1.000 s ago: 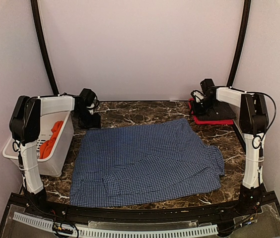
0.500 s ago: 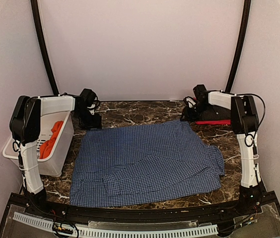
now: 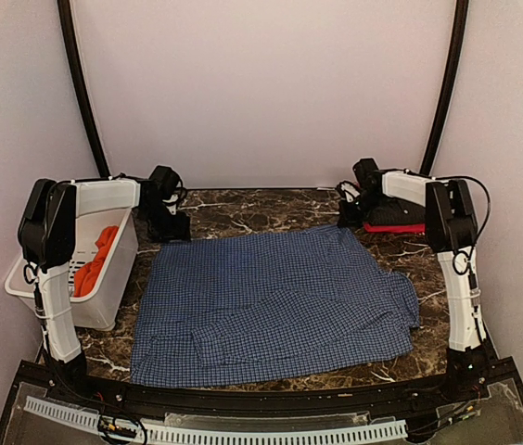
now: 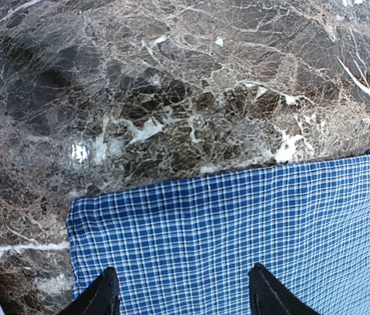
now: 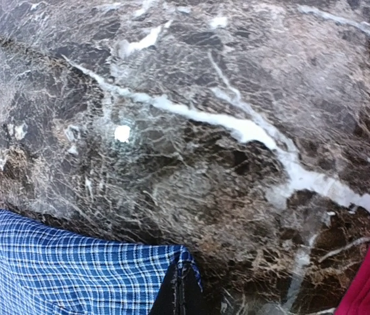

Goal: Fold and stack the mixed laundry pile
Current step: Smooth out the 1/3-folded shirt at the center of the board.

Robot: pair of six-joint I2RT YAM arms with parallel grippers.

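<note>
The checked shirt (image 3: 271, 297) lies spread flat across the middle of the marble table (image 3: 243, 209), collar end toward the near edge and one sleeve folded over its lower left part. Its far edge runs straight between the two grippers.

The left gripper (image 3: 171, 227) hangs over the shirt's far left corner. In the left wrist view its two fingers stand wide apart above the checked shirt (image 4: 237, 230), with nothing between them.

The right gripper (image 3: 352, 218) is at the far right corner. In the right wrist view its fingers (image 5: 180, 289) are pressed together on the very tip of the checked shirt (image 5: 60, 262) (the corner curls up slightly against them).

Just beyond that gripper, a flat red cloth (image 3: 396, 228) lies at the table's far right corner. An orange shirt (image 3: 99, 255) sits bunched in the white basket (image 3: 104, 311) at the left edge, under the left arm.
</note>
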